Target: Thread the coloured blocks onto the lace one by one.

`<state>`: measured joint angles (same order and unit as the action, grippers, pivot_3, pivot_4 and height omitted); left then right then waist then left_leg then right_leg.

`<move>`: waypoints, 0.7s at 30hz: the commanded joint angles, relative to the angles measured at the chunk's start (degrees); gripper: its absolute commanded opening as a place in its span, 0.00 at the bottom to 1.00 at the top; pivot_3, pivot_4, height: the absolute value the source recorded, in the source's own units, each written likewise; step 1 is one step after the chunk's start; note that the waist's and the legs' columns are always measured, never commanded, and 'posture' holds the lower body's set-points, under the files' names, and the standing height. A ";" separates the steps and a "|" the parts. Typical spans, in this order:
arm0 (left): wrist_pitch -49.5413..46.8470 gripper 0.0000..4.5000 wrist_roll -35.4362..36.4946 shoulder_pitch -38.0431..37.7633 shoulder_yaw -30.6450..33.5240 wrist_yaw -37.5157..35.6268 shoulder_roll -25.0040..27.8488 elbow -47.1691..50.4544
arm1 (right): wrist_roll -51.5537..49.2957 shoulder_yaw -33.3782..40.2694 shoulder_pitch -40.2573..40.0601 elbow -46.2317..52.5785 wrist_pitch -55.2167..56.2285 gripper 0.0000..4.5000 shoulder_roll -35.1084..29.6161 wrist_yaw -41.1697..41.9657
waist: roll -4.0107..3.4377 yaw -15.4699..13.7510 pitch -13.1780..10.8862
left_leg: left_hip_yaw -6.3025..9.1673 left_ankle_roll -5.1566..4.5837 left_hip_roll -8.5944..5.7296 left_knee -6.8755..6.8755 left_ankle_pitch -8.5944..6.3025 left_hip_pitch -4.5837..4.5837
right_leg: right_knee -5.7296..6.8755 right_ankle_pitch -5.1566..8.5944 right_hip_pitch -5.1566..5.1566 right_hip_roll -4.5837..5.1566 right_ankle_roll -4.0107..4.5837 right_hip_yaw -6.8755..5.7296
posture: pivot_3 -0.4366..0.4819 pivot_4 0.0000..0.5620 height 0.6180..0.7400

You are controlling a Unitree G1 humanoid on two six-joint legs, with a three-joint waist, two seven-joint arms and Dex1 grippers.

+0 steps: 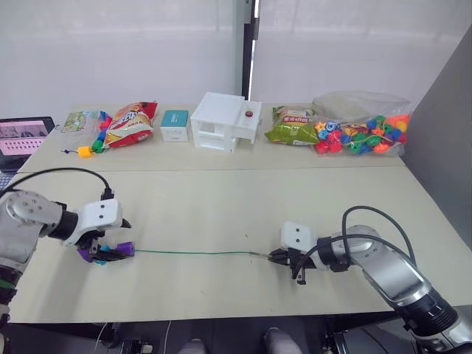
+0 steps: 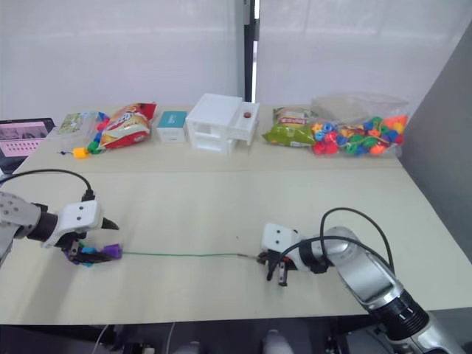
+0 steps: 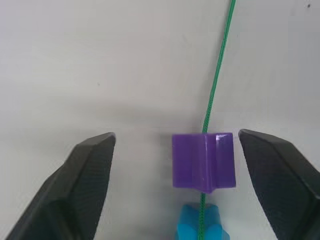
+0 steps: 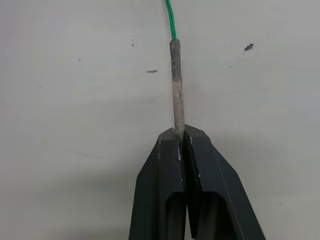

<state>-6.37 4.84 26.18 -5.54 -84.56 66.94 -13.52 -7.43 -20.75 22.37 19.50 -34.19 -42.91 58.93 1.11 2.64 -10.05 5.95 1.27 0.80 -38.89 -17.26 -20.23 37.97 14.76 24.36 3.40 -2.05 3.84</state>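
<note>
No writing on the snack bags [image 1: 131,122] at the back of the table [image 1: 243,199] can be read. The stiff dark tip [image 4: 176,85] of the lace [image 1: 193,252] is pinched between the closed fingers of the right gripper [image 4: 182,141]. The left gripper [image 3: 175,165] is held wide open around a purple block [image 3: 203,161], without touching it. The thin green lace is stretched straight across the front of the table between the grippers, with the purple block and a blue block [image 3: 201,227] already threaded at its left end.
</note>
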 commanded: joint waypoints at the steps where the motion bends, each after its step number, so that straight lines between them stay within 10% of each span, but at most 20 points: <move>1: -1.42 0.89 -3.06 1.35 -2.15 -4.44 4.49 3.73 | -0.60 0.76 1.51 3.10 -2.29 0.00 1.15 -1.21 | -0.01 0.42 -0.01 | 0.00 0.00 0.00 0.02 0.00 0.01 | -0.03 0.00 0.01 -0.01 0.00 0.00 | 0.48 0.27 1.00; 10: -14.88 0.89 -10.23 11.03 -14.20 -7.94 8.48 10.21 | -0.03 -0.10 1.43 4.27 -4.54 0.00 3.21 -3.95 | 0.11 0.16 -0.08 | 0.01 0.00 -0.01 0.00 0.00 -0.05 | -0.02 0.01 0.01 -0.02 -0.01 0.00 | 0.48 0.27 1.00; 21: -21.62 0.89 -16.72 8.42 -18.36 -5.38 1.01 12.44 | -0.56 -0.64 0.25 7.15 -7.43 0.00 3.67 -6.30 | 0.14 0.00 -0.09 | 0.01 0.00 0.00 -0.01 0.00 -0.05 | 0.01 0.01 0.03 -0.02 -0.01 0.00 | 0.48 0.27 1.00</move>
<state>-26.88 -11.09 34.62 -24.21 -90.64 67.78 -2.32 -7.58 -21.98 22.83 24.25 -41.44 -38.94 52.74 1.24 2.64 -10.13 5.97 1.26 0.80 -38.89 -17.26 -20.27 37.98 14.77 24.39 3.38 -2.06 3.85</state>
